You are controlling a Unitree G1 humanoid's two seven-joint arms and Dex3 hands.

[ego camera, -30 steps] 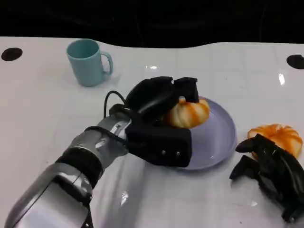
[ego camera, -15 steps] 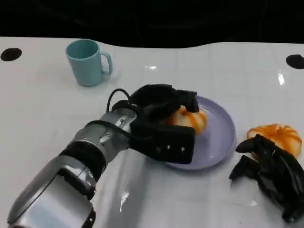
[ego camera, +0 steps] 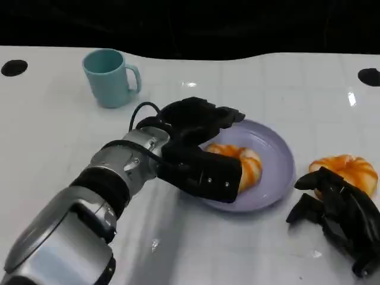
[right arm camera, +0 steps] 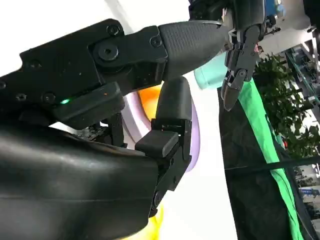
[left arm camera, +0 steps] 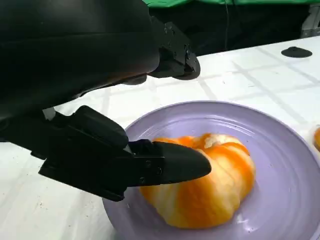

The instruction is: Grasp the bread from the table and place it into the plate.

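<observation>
Now the left hand (ego camera: 199,151) hovers with fingers spread over bread (ego camera: 244,165) lying inside the plate (ego camera: 279,172) rim.

The left forearm (ego camera: 89,202) is silver with black ribbed rings. A black cable (ego camera: 138,119) loops at its wrist. Both hands, left hand (ego camera: 196,148) and right hand (ego camera: 338,217), are matte black with small screws.

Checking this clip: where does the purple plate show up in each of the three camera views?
Head view: the purple plate sits right of centre, partly behind the left hand.
Left wrist view: the plate takes up the lower right.
Right wrist view: a purple sliver shows behind the right hand's fingers.
Shared landmark: the orange bread lying in the plate.
</observation>
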